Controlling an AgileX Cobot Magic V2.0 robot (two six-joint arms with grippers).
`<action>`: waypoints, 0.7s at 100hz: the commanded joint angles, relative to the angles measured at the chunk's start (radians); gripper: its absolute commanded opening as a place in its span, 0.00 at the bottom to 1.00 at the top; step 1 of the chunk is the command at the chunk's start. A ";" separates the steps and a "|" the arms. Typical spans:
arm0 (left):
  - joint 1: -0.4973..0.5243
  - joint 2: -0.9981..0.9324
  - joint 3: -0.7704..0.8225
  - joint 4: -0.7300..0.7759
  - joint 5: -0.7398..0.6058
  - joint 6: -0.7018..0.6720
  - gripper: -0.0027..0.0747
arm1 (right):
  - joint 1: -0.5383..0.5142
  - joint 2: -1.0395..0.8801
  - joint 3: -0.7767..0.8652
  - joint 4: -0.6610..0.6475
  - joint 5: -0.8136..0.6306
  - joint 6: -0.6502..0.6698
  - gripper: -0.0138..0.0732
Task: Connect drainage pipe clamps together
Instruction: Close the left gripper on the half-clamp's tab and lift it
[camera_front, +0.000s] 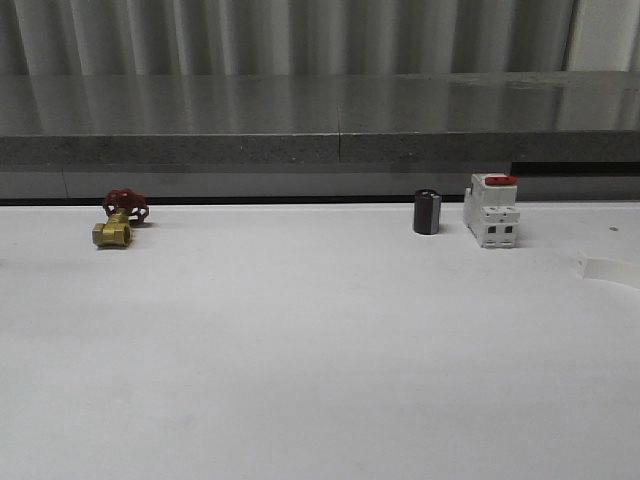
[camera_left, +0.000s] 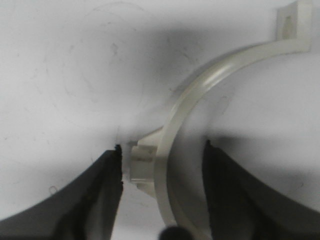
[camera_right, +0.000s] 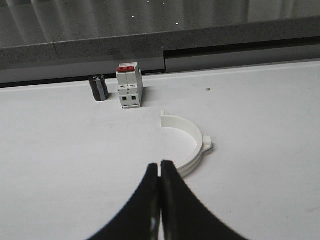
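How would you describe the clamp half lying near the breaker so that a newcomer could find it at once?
Start at the grey ledge along the table's back edge, then find the white breaker with a red top. Nearer than it lies the clamp half, a thin white curved band with a side tab, flat and arc-shaped unlike its blocky neighbours.

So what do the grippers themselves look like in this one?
Both are plain black. The left gripper has two broad curved fingers with ragged inner edges. The right gripper has ridged, matte fingers tapering to thin tips. No markings or cables visible.
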 joint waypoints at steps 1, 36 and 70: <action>0.002 -0.051 -0.028 -0.008 0.000 0.001 0.32 | 0.000 -0.013 -0.016 -0.002 -0.076 -0.007 0.02; 0.002 -0.103 -0.031 -0.096 0.058 0.001 0.18 | 0.000 -0.013 -0.016 -0.002 -0.076 -0.007 0.02; -0.099 -0.308 -0.031 -0.178 0.160 -0.228 0.18 | 0.000 -0.013 -0.016 -0.002 -0.076 -0.007 0.02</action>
